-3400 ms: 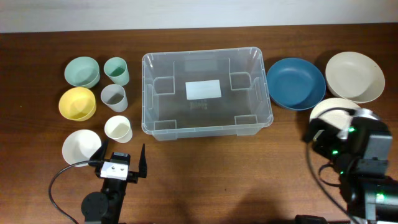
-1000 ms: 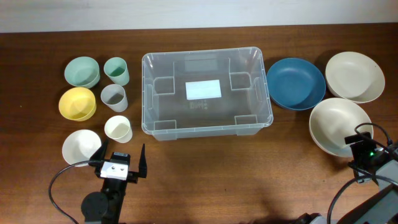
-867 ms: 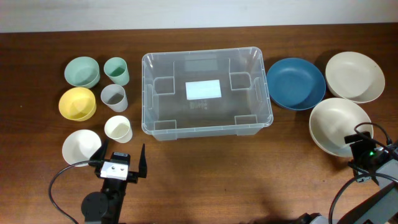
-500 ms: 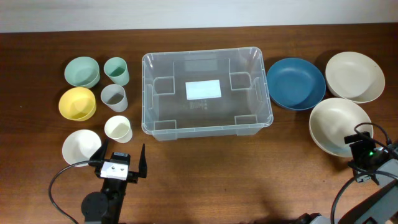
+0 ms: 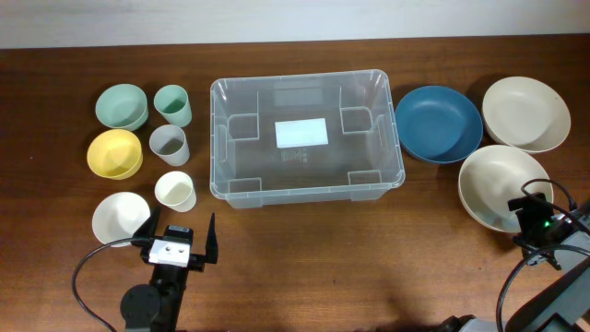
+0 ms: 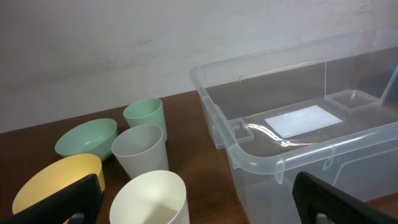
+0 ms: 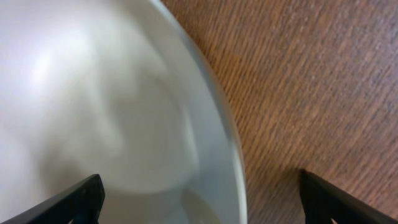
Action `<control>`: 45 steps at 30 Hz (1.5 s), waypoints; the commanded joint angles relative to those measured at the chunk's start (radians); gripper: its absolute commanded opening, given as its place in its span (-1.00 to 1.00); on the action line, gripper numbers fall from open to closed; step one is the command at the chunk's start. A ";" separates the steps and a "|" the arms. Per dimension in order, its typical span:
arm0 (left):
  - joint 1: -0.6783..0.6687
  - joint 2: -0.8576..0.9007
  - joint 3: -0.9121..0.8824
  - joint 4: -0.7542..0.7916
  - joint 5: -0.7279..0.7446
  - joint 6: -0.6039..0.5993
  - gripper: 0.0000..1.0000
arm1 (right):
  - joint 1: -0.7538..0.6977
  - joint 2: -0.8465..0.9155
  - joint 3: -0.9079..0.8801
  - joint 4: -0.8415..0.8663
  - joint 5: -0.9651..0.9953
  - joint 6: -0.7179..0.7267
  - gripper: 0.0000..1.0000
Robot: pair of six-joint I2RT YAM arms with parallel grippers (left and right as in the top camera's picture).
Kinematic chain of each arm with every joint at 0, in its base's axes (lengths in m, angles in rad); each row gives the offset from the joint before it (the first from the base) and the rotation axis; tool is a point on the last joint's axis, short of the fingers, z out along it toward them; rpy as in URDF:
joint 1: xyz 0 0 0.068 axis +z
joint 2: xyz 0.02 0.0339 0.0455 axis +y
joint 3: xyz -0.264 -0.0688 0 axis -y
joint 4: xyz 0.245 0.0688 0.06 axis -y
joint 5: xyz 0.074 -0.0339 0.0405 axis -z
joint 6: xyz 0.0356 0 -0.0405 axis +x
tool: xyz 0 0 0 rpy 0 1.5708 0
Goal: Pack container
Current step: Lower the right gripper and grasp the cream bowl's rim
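The container (image 5: 218,138), a large clear bin with a white label on its base, stands empty at the table's middle; the left wrist view shows it on the right (image 6: 249,155). My left gripper (image 5: 182,226) rests open before its front left corner, a white cup (image 6: 152,199) just ahead of its jaws (image 6: 196,186). My right gripper (image 5: 527,207) is open and low at the near edge of a cream bowl (image 5: 498,180). In the right wrist view the bowl's rim (image 7: 233,168) runs between the spread jaws (image 7: 205,199), touching neither finger.
Right of the container lie a blue bowl (image 5: 439,124) and a second cream bowl (image 5: 525,112). To its left stand a green bowl (image 5: 122,105), green cup (image 5: 172,104), grey cup (image 5: 169,144), yellow bowl (image 5: 114,152), white cup (image 5: 175,191) and white bowl (image 5: 120,218).
My right gripper has dropped from above the near cream bowl to its front rim and moved outward to the right. The left arm has not moved.
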 commanded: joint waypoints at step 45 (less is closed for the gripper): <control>0.007 -0.008 -0.003 -0.005 -0.004 0.010 0.99 | 0.006 0.130 -0.007 0.059 0.009 0.020 -0.44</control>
